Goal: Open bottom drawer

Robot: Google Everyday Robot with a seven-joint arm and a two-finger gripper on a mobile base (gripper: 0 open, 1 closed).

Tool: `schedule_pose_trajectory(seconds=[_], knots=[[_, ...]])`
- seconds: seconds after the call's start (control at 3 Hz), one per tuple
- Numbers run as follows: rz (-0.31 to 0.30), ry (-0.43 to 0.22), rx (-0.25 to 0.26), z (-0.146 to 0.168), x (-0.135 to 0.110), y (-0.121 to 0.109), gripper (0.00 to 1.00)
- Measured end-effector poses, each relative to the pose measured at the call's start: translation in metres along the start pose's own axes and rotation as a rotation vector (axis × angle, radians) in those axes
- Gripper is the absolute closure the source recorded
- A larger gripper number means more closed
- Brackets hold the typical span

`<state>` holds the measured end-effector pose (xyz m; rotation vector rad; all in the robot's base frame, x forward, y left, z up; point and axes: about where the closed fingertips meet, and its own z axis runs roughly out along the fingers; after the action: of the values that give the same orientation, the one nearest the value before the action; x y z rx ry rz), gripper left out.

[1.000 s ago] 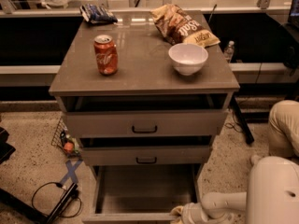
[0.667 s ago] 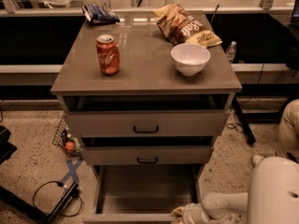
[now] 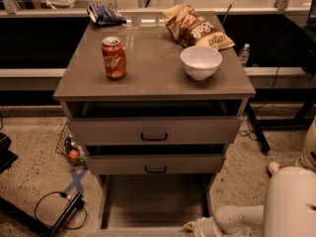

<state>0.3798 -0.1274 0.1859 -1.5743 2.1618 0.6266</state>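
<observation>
The grey-beige cabinet [image 3: 153,78] has three drawers. The bottom drawer [image 3: 155,201] stands pulled far out towards me, and its plain grey tray shows. Its front panel lies at the lower edge of the picture and its handle is out of view. My gripper [image 3: 194,227] is at the drawer's front right corner, at the end of my white arm [image 3: 237,216]. The middle drawer [image 3: 155,164] and the top drawer [image 3: 154,131] are each out a little, with black bar handles.
On the cabinet top stand a red soda can [image 3: 113,57], a white bowl [image 3: 200,61], a brown chip bag [image 3: 195,27] and a blue packet [image 3: 105,14]. Cables [image 3: 59,206] and a small basket [image 3: 69,144] lie on the floor at the left. A water bottle [image 3: 244,54] stands behind on the right.
The view has shifted slightly. The bottom drawer stands out slightly farther than before, and my gripper stays at its front right corner.
</observation>
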Motion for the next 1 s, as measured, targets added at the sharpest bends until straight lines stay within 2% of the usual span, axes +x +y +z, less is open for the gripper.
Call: schedule_pose_trajectory(seconds=[1.0], knots=[[0.0,-0.001,-0.005,0.0018,-0.0006,0.0021,0.04]])
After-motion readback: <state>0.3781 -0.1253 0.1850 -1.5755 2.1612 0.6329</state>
